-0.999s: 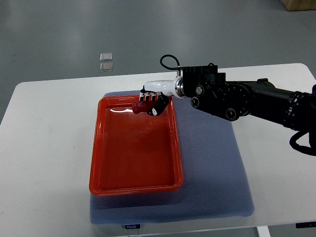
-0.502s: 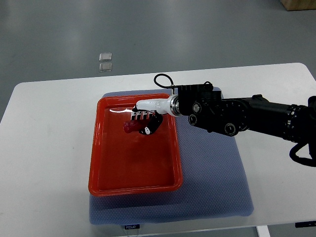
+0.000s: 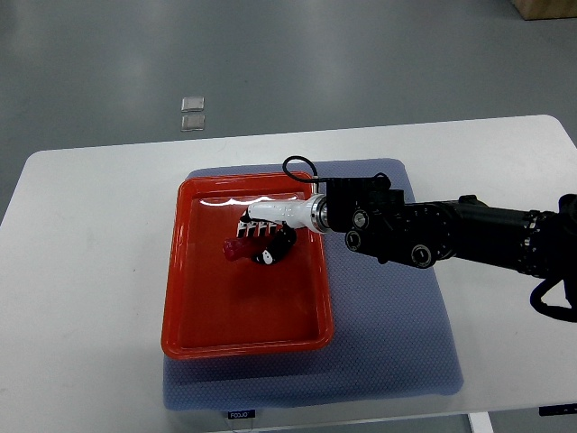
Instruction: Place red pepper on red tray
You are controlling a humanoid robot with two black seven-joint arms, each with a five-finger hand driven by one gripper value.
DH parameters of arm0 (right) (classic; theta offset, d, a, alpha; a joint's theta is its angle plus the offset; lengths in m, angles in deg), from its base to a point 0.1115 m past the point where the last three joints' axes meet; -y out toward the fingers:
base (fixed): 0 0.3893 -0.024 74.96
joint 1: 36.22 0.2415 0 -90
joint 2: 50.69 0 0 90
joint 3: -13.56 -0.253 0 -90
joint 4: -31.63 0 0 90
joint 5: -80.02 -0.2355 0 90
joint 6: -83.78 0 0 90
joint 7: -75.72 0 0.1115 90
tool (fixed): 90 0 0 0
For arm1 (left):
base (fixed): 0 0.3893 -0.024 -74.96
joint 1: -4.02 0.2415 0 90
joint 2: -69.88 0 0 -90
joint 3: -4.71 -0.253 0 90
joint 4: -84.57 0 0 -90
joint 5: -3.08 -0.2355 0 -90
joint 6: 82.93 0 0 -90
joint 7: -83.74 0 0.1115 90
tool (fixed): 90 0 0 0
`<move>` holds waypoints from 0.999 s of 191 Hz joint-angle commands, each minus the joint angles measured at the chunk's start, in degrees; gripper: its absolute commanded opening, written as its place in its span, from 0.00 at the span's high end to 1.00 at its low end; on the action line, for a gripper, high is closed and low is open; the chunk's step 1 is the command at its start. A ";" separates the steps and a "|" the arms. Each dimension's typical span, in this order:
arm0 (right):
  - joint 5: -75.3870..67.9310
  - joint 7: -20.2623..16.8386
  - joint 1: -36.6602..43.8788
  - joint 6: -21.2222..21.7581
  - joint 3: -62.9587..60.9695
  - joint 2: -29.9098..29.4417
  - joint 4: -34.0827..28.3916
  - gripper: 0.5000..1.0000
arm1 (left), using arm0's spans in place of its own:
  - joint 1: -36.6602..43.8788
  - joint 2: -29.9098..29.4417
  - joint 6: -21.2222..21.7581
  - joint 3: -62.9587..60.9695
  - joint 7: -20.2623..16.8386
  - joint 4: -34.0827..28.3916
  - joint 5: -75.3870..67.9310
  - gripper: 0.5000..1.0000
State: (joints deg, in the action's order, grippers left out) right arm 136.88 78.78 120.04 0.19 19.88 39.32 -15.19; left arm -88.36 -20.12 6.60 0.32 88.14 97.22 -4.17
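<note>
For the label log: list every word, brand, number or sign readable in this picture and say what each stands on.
Small dark tag on the front edge of the blue mat: it carries print, too small and blurred to read.
Blue mark at the table's front right edge: unreadable.
No print shows on the red tray, the red pepper or the right hand.

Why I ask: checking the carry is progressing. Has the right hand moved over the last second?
Yes. The right hand, shut on the red pepper, moved from the red tray's far rim toward its middle.
</note>
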 commanded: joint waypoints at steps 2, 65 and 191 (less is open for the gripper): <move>-0.09 0.19 -0.08 -0.08 0.01 -0.01 -0.02 0.86 | 0.00 0.00 -0.06 0.00 0.00 0.00 -0.05 0.00; -1.58 0.63 0.62 0.01 -0.26 -0.01 -0.55 0.48 | 0.00 0.00 0.03 0.00 0.00 0.00 -0.05 0.00; -12.48 1.86 -1.13 -0.08 -22.93 -0.01 1.30 0.37 | 0.00 0.00 -0.06 0.00 0.00 0.00 -0.05 0.00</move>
State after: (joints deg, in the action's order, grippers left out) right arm 129.77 79.70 121.47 0.26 4.92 39.30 -14.69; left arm -88.36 -20.12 6.59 0.33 88.14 97.22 -4.13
